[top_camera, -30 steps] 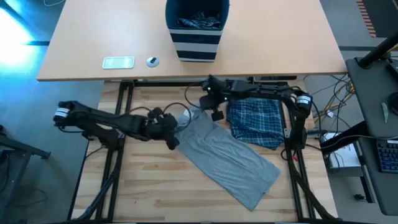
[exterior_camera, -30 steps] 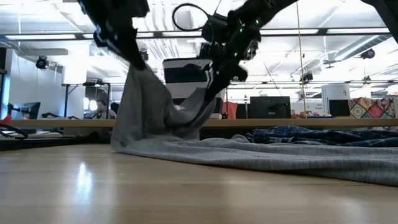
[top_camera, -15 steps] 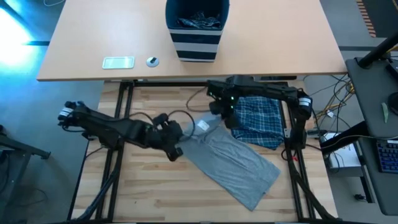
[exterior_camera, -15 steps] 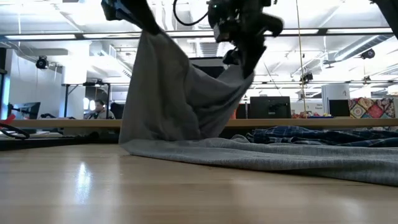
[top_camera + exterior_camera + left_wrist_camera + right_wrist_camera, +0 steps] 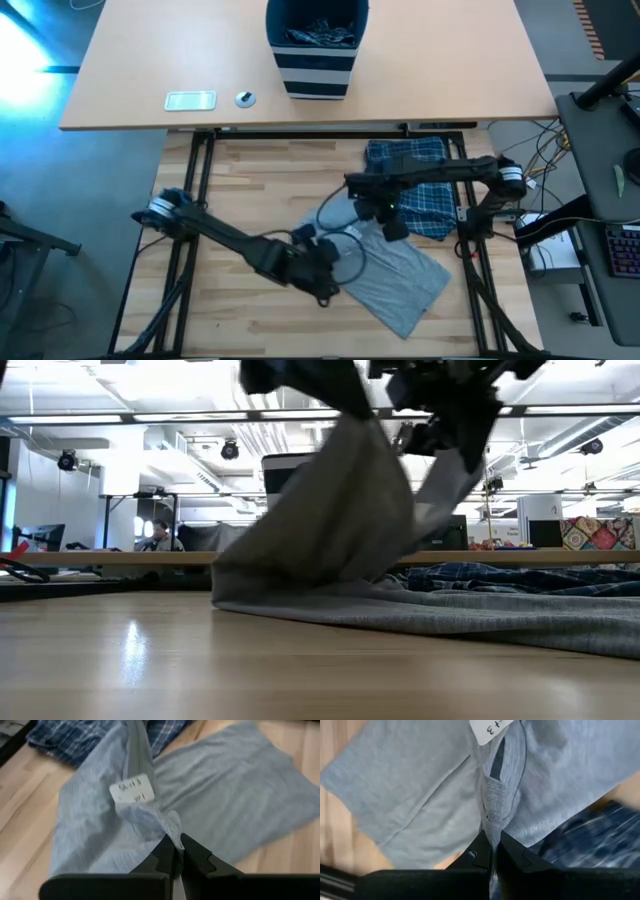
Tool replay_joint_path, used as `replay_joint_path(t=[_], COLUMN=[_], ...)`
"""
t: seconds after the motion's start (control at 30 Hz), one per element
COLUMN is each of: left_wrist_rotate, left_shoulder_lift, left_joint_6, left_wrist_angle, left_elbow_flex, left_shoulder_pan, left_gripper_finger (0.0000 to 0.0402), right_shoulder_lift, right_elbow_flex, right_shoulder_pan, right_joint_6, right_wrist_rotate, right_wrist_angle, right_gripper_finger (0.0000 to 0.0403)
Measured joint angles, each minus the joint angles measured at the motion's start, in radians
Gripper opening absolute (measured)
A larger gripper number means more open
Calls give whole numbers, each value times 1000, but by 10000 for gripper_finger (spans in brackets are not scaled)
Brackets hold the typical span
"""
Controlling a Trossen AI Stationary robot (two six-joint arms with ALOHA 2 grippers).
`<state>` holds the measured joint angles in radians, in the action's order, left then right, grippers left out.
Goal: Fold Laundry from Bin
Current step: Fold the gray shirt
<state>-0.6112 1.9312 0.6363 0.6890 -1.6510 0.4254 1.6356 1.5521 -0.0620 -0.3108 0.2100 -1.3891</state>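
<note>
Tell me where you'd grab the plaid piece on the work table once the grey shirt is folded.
The plaid piece lies flat, partly under the grey shirt both grippers now pinch. I'd probably pinch its two corners on the bin side, coming straight down with the jaws across the hem: that edge is bare, while the nearer edge is close to the shirt.

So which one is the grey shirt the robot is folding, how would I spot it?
Look at the pale wooden table under the two dark arms. The grey T-shirt lies across its middle, one end lifted by the left tool and right tool, both pinched shut on it. It is plain grey with a white tag, unlike the blue plaid garment beside it.
</note>
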Motion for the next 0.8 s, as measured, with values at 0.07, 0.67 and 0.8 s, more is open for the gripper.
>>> replay_joint_path(t=[0.07, 0.67, 0.8], left_wrist_rotate=[-16, 25, 25], left_shoulder_lift=[67, 466, 459], left_joint_6=[-6, -50, -43], left_wrist_angle=[13, 81, 23], left_elbow_flex=[-80, -661, -634], left_shoulder_pan=[-1, 29, 36], left_gripper_finger=[0, 0, 0], right_shoulder_lift=[-23, -316, -360], right_elbow_flex=[-30, -273, -307], right_shoulder_pan=[20, 273, 349], right_joint_6=[32, 375, 458], right_wrist_rotate=[0, 3, 2], right_wrist_angle=[-7, -68, -62], right_gripper_finger=[8, 8, 8])
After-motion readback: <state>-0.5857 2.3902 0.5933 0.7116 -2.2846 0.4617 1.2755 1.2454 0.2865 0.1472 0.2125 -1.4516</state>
